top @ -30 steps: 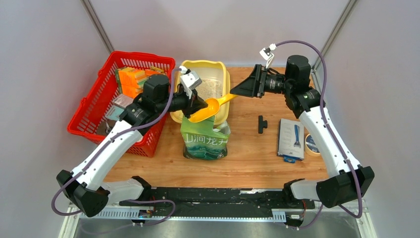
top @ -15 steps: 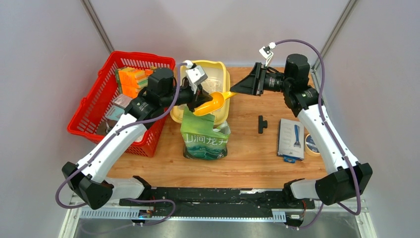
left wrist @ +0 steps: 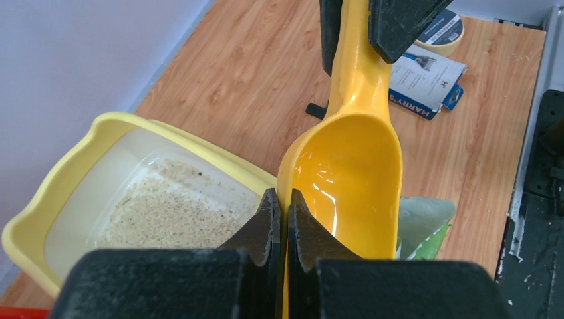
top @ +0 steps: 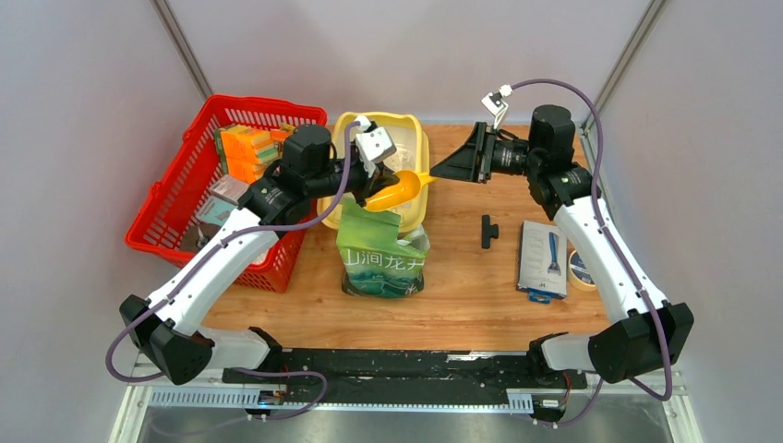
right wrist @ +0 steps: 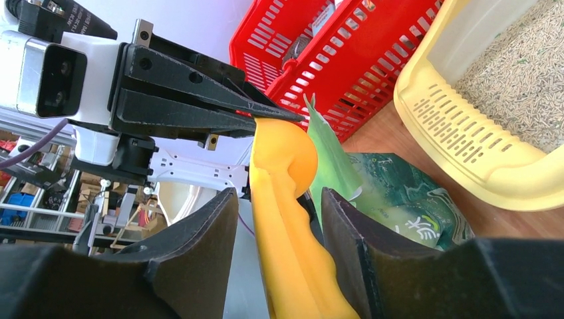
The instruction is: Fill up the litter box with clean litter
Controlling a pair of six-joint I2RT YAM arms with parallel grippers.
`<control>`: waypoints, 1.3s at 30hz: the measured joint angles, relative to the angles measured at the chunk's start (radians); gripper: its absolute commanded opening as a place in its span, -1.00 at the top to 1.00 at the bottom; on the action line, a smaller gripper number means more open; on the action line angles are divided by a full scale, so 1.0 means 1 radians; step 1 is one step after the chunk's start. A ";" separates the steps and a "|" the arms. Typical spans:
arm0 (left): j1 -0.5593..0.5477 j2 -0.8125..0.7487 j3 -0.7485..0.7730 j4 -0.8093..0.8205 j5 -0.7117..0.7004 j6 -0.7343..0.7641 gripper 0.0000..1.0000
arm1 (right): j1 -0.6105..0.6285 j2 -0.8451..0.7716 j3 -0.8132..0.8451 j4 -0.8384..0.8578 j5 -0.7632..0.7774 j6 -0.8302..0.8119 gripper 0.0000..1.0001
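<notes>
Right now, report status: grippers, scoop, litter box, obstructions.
Left gripper shut on scoop rim; right gripper open, straddling its handle. Scoop empty, above the pouch. Litter box holds some litter. Nothing between scoop and box.

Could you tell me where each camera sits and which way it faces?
Top external: above and behind the bases, looking down at the table; both arms show.
Left wrist: above the litter box, facing the table's right side; left gripper shut on the scoop rim.
Right wrist: facing left toward the red basket; right gripper straddles the scoop handle.
Shared: both wrist views show scoop and litter box.
</notes>
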 measured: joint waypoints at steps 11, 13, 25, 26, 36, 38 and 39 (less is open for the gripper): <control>-0.002 0.012 -0.001 -0.006 0.015 0.048 0.51 | -0.004 -0.014 -0.019 0.041 -0.076 -0.016 1.00; -0.003 0.016 0.000 -0.006 0.005 0.052 0.21 | -0.008 -0.016 -0.026 0.044 -0.080 -0.024 1.00; 0.011 -0.013 0.041 -0.268 -0.054 0.253 -0.20 | -0.140 -0.068 0.109 -0.399 0.097 -0.439 1.00; 0.011 -0.010 0.051 -0.303 -0.048 0.275 -0.20 | -0.137 -0.072 0.135 -0.443 0.107 -0.475 1.00; 0.013 0.211 0.293 -0.630 0.015 0.421 -0.05 | -0.119 -0.108 0.240 -0.703 0.156 -0.725 1.00; 0.014 0.261 0.337 -0.695 0.030 0.439 0.02 | -0.114 -0.131 0.232 -0.707 0.168 -0.734 1.00; 0.015 0.286 0.360 -0.732 0.037 0.450 0.05 | -0.110 -0.140 0.232 -0.708 0.172 -0.736 1.00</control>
